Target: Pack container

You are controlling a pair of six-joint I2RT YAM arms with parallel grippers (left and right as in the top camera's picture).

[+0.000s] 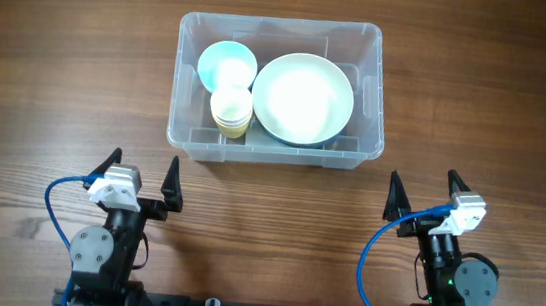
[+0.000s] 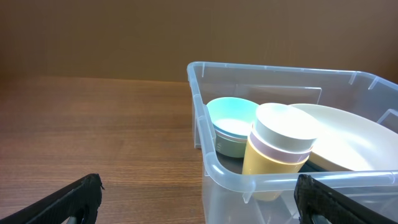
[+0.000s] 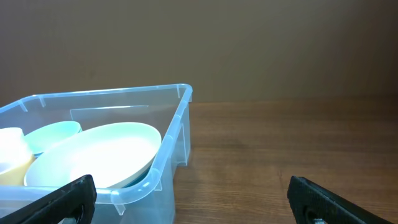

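Container (image 1: 283,156) sits in the middle of the wooden table (image 1: 60,72), toward the far side, long edge facing the two arms, and it's loaded. A big white bowl (image 1: 301,98) fills its right half, leaning slightly against the wall. On the left there's a light blue bowl (image 1: 226,63) at the back, which the left wrist view shows nested in a grey-green one. In front of that stands a stack of cups (image 1: 231,109), upright, white on top, a pinkish one under it, yellow at the bottom, just behind the clear front wall.

Now the pincers. The left gripper (image 1: 145,157) is down at the near edge, fingers spread wide, nothing between them. The bin lies ahead of it and off to its right, well apart from the fingertips. From its own camera, the bin's near-left corner takes up the right side of the picture.

The right gripper (image 1: 423,176) mirrors it: jaws wide apart, empty, parked near the table's front edge. The bin lies ahead and to its left, with bare wood between. Its wrist camera catches the bin's near-right corner on the left of the frame, the white bowl's rim showing through the open top.

Neither pincer touches the bin.
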